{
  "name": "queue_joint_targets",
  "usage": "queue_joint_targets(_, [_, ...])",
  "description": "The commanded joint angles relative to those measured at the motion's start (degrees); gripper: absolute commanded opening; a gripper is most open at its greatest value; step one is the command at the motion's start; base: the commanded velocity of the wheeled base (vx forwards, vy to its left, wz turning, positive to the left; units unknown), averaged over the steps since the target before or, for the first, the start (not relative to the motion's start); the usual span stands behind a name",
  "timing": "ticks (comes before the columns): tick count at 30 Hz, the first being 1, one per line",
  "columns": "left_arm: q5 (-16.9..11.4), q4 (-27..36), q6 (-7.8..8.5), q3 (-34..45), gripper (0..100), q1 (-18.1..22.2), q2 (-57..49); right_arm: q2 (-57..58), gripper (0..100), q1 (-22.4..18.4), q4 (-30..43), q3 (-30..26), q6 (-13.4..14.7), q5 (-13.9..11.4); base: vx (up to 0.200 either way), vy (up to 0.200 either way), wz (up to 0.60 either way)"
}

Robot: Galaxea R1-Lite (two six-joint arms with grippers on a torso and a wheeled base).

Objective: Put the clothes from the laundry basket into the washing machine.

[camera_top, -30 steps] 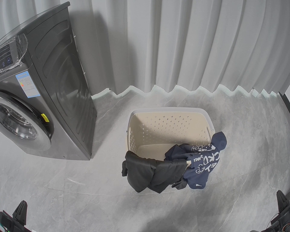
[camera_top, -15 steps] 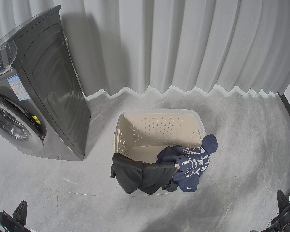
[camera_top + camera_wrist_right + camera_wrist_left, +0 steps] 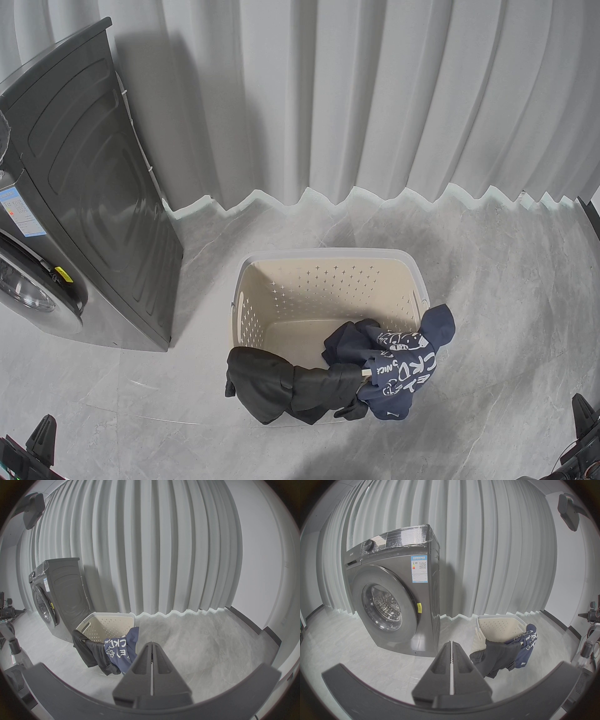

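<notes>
A beige laundry basket point(image 3: 331, 255) stands on the floor in the middle of the head view. A dark grey garment point(image 3: 281, 387) hangs over its near rim, and a navy printed garment point(image 3: 400, 362) drapes over its near right corner. The grey washing machine point(image 3: 81, 206) stands at the left, its round door point(image 3: 31, 294) closed. My left gripper point(image 3: 451, 645) is shut and holds nothing, well short of the basket point(image 3: 500, 627). My right gripper point(image 3: 151, 645) is also shut and holds nothing, with the navy garment point(image 3: 123, 650) ahead of it.
White pleated curtains point(image 3: 350, 94) hang along the wall behind the basket. Bare grey marble floor point(image 3: 500, 300) lies on all sides of the basket and between it and the washing machine. A dark baseboard point(image 3: 250, 622) runs along the right wall.
The head camera has moved: the washing machine has slid toward the picture's left edge and the basket sits lower. The clothes lie the same on the basket, and both grippers stay at the bottom corners.
</notes>
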State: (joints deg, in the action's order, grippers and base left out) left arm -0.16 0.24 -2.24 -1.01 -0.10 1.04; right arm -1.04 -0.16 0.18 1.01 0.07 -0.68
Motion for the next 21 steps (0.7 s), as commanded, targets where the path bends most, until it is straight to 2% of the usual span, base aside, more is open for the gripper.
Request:
queue_joint_targets(1, [-0.02,0.02,-0.04,0.84,0,0.01,-0.95,0.25,0,-0.02,-0.01,-0.92,0.01,-0.02,0.0,0.0,0.0])
queue_joint_targets(5, [-0.02,0.02,-0.04,0.84,0,0.01,-0.95,0.25,0,-0.02,-0.01,-0.92,-0.07,-0.02,0.0,-0.15,0.0])
queue_joint_targets(21, [0.07,0.02,-0.04,0.84,0,0.01,-0.95,0.25,0,-0.02,-0.01,-0.92,0.01,-0.02,0.0,0.0,0.0])
